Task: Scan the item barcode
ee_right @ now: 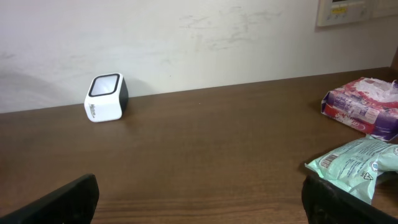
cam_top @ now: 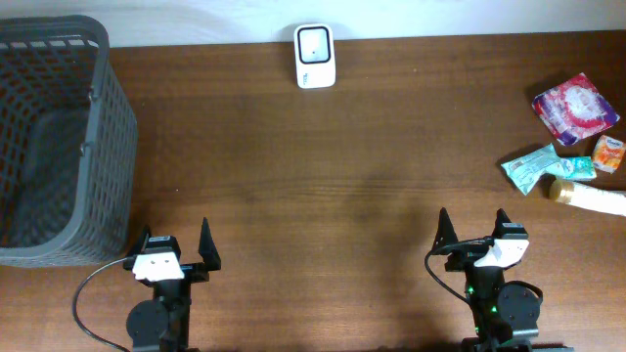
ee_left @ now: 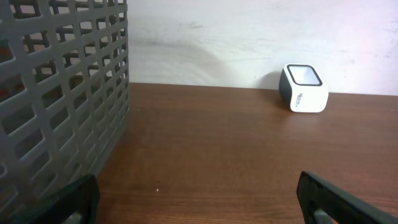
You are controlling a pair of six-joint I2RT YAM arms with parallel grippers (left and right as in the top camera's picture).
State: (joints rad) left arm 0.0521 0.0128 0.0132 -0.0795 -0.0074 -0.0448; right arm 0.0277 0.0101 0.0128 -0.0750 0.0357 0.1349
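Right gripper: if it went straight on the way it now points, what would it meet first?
Probably the wall. The right gripper points across bare table, with the scanner off to its left and the green packet to its right; nothing seems to lie in between.

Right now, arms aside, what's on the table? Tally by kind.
Basket: 1
Scanner: 1
Packets: 3, namely the red-purple packet, the mint green packet and the orange packet
Cream tube: 1
Total: 6
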